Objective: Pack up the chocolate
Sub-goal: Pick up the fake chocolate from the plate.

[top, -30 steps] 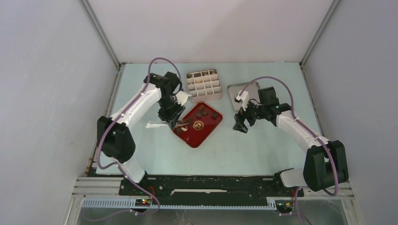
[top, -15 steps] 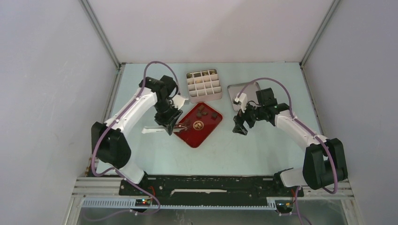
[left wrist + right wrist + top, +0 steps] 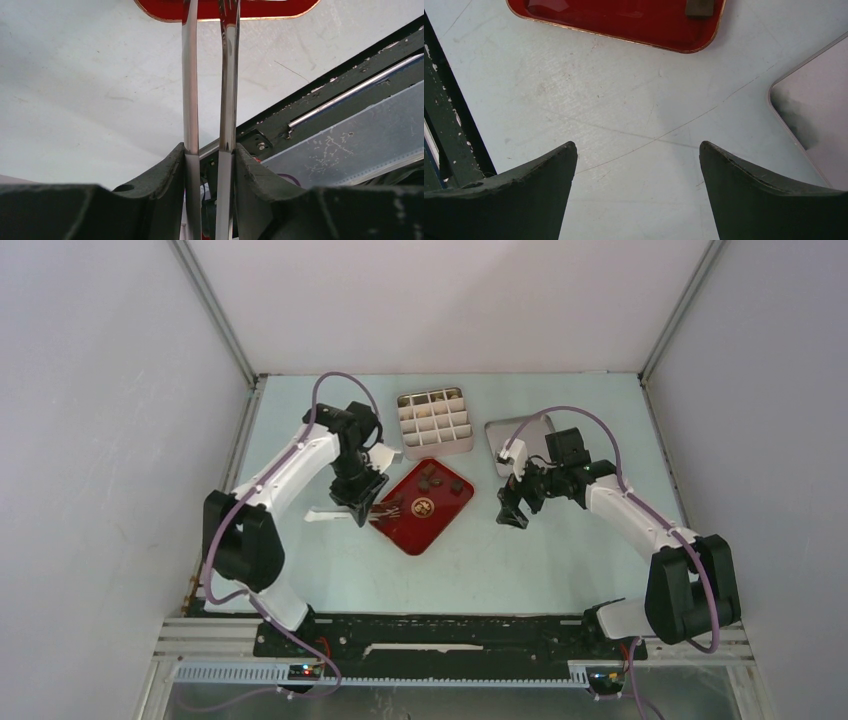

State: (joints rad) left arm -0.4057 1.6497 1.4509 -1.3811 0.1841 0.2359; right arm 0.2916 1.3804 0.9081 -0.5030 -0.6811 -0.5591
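The left pincer [image 3: 210, 150] is clamped on metal tweezers [image 3: 190, 75] whose tips reach over the red tray [image 3: 412, 536]; dark chocolate [image 3: 430, 477] lies on it beyond them. The right pincer [image 3: 636, 150] hangs with fingers apart over the tabletop [image 3: 624, 115], tray ahead of it

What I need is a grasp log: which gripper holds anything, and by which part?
Left gripper squeezes metal tongs across both arms, away from their tips; right gripper holds nothing.

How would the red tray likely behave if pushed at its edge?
The red tray looks shallow and thin, so probably light. Lying flat on the smooth table, it would likely slide, not tip. Its loose chocolate pieces might shift.
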